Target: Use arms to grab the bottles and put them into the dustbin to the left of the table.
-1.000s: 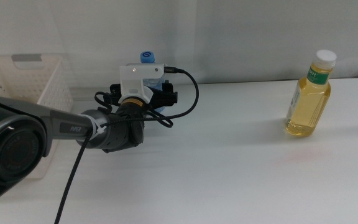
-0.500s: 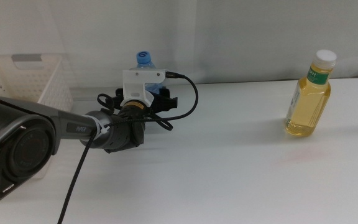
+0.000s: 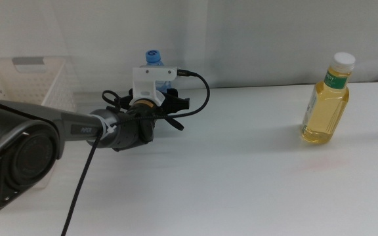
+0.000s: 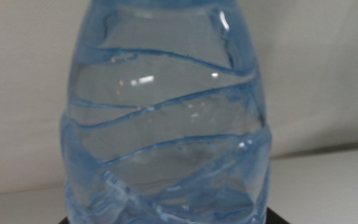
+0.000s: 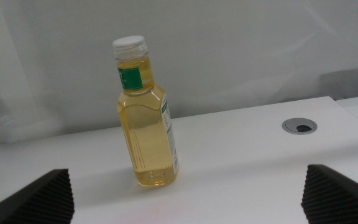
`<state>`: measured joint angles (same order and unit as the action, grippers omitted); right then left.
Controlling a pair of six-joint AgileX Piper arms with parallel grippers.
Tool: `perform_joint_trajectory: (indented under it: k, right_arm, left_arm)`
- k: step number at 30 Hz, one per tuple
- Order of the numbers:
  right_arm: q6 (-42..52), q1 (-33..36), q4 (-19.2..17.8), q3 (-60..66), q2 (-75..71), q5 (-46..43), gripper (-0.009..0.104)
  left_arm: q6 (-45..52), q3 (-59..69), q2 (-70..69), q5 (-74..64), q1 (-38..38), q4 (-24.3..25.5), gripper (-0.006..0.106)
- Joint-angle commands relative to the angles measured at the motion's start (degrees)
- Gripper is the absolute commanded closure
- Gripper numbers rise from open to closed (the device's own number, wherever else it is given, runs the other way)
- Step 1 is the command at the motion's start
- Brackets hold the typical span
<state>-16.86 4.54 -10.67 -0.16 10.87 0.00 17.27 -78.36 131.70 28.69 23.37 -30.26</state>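
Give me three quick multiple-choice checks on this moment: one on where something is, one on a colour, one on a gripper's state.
1. Where does the dustbin sit in the middle view?
A. far left edge
B. beside the yellow-liquid bottle
C. centre front

2. What colour is the cap of the yellow-liquid bottle?
A. blue
B. white
C. red

3. How is the right gripper?
A. shut on the yellow-liquid bottle
B. open, short of the bottle
C. holding the water bottle

Key: 1 A, the basket is at the left edge. 2 B, the cap is white. 3 B, its jaws stand wide apart with the bottle beyond them; the left gripper is at the water bottle.
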Motion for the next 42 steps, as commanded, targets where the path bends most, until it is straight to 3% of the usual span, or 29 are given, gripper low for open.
perform_joint_trajectory:
  k: [1,8,12,16,23,27,28,36,42]
  right_arm:
    - [0.2,-0.4,-0.1,2.0,0.1,-0.4,-0.008]
    - [0.2,-0.4,-0.1,2.0,0.1,-0.4,-0.008]
    - [0.2,-0.4,-0.1,2.0,0.1,-0.4,-0.008]
    - [0.2,-0.4,-0.1,2.0,0.1,-0.4,-0.008]
    - [0.2,-0.4,-0.1,2.0,0.1,-0.4,-0.008]
    - [0.2,-0.4,-0.1,2.0,0.1,-0.7,-0.008]
    - [0.2,-0.4,-0.1,2.0,0.1,-0.5,-0.008]
    - [0.2,-0.4,0.4,2.0,0.1,0.0,-0.008]
    - [0.2,-0.4,0.4,2.0,0.1,0.0,-0.008]
  left_arm:
    - [2.0,-0.9,-2.4,-1.0,0.0,-0.2,0.103]
    - [9.0,-0.9,-10.7,-4.3,0.0,-1.0,0.103]
    - [17.9,-0.9,-16.5,-7.1,0.0,-7.5,0.103]
    - [31.3,-0.9,-22.4,-10.4,0.0,-17.2,0.103]
    - [58.1,-0.9,-32.2,-11.4,-0.9,-41.7,0.103]
    - [69.0,-0.9,-36.6,-13.0,-3.2,-52.9,0.103]
    - [74.9,-0.9,-38.4,-13.0,-4.3,-57.8,0.103]
    - [87.0,-0.9,-41.3,-10.8,-7.3,-66.3,0.103]
    - [87.7,-0.9,-42.3,-10.9,-7.4,-66.7,0.103]
